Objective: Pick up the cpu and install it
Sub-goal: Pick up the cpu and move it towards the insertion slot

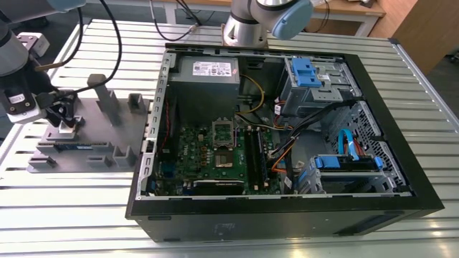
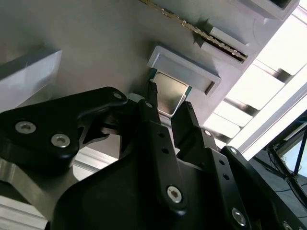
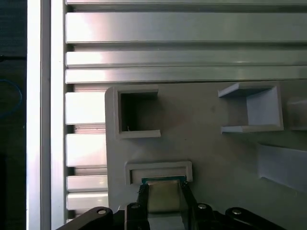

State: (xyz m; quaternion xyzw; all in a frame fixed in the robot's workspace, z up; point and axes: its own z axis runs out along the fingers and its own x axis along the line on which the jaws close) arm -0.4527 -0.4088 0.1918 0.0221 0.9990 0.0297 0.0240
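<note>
The cpu sits in a small holder on the grey tray, at the exterior view's left, well apart from the computer case. It looks light, stiff, slick-topped and fragile, so its thin rim is the safest hold. The gripper appears to pinch those opposite edges.

cpu: lower part hidden behind hand | grey tray: cut off in first wrist view
</note>
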